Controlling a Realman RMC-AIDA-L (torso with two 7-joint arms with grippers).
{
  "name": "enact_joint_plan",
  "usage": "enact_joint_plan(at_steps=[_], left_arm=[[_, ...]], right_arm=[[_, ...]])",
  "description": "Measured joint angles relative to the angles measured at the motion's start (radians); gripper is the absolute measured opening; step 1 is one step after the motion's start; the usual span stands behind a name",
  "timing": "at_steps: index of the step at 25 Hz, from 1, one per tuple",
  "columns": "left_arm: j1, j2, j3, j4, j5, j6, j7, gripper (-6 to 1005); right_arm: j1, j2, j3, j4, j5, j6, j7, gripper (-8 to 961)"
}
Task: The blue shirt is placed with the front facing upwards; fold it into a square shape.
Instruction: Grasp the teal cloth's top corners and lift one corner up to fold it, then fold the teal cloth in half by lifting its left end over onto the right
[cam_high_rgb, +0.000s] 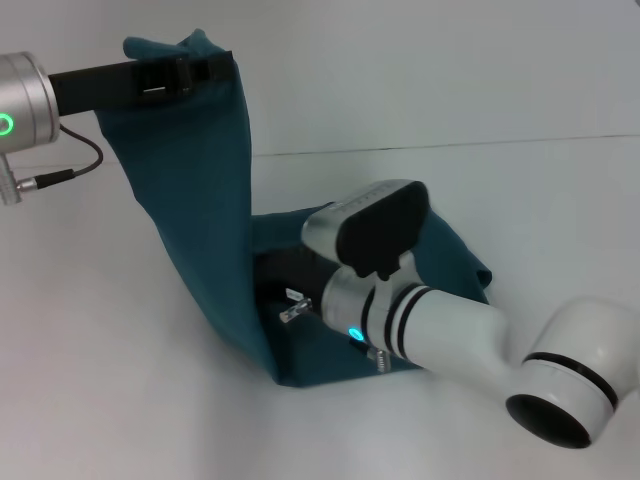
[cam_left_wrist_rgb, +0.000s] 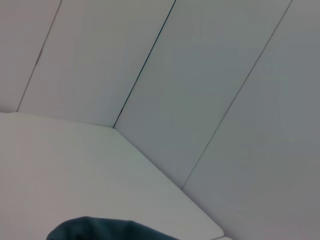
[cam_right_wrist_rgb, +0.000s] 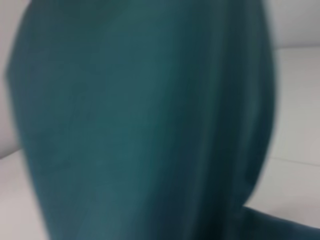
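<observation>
The left hand grasps one end of the shirt high above the counter to fold it over, while the right hand, its grip hidden, moves beside the lower part

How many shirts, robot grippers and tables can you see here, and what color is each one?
Teal-blue shirts: 1, the blue shirt, one end lifted high.
Black grippers: 2, the left gripper up at the shirt's top edge, the right gripper low against the shirt.
White tables: 1, the table.
Total: 4.
</observation>
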Motion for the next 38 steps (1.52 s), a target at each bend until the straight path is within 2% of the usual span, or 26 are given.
enact_joint_plan(at_steps=[14, 22, 26, 29, 32, 34, 38], left_arm=[[-0.016, -0.002, 0.024, 0.018, -0.002, -0.030, 0.001, 56], [-0.019, -0.002, 0.038, 0.028, -0.018, -0.039, 0.008, 55], [-0.018, -0.002, 0.038, 0.031, -0.025, -0.040, 0.013, 56], [-0.019, -0.002, 0.038, 0.038, -0.025, -0.041, 0.020, 56], [-0.016, -0.002, 0.038, 0.038, -0.030, -0.042, 0.024, 56], [-0.013, -0.002, 0.038, 0.040, -0.036, -0.042, 0.027, 56], [-0.012, -0.002, 0.038, 0.056, -0.046, -0.040, 0.038, 56]], right_arm=[[0.089, 0.003, -0.017, 0.029, -0.001, 0.021, 0.001, 29], [0.089, 0.002, -0.024, 0.049, -0.001, 0.038, 0.001, 29], [0.054, -0.011, -0.024, 0.073, -0.041, 0.026, 0.002, 29], [-0.005, -0.015, -0.002, 0.078, -0.083, -0.026, -0.002, 29], [-0.078, -0.016, 0.048, 0.065, -0.088, -0.124, -0.007, 29], [-0.152, -0.022, 0.117, 0.040, -0.088, -0.208, -0.008, 29], [-0.208, -0.030, 0.184, -0.004, -0.088, -0.254, -0.003, 29]])
